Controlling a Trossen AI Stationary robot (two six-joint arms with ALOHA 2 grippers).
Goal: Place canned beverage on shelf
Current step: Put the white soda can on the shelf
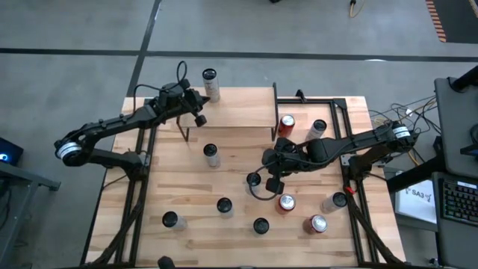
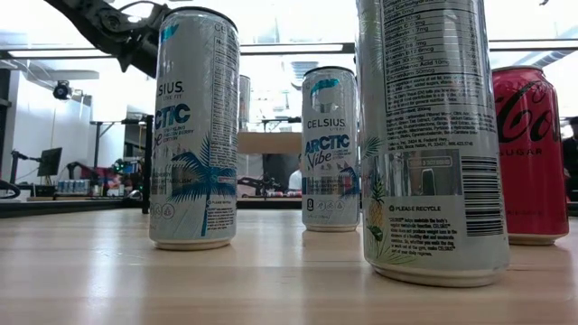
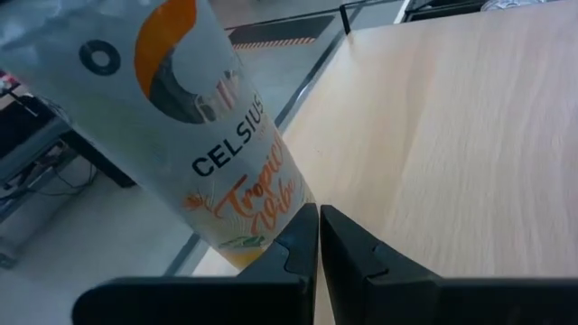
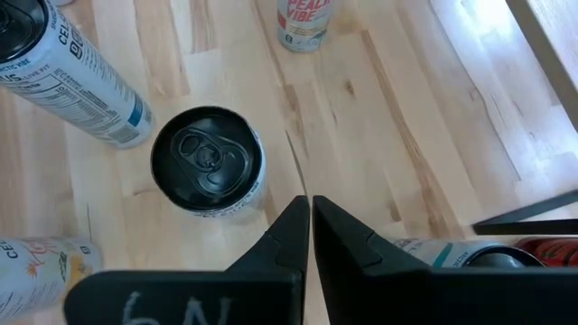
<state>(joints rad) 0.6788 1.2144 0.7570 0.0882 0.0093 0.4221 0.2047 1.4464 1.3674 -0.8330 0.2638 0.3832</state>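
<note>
On the shelf (image 1: 237, 107), at its 10 o'clock corner, stands one can (image 1: 210, 84). Left gripper (image 1: 200, 109) clenched empty beside it; right gripper (image 1: 266, 161) clenched empty mid-table.

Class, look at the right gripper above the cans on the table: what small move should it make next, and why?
Probably open its fingers. The right gripper is shut and empty, hovering beside an upright black-topped can on the table, so it cannot take a can as it is. One can already stands on the shelf beside the shut left gripper.
</note>
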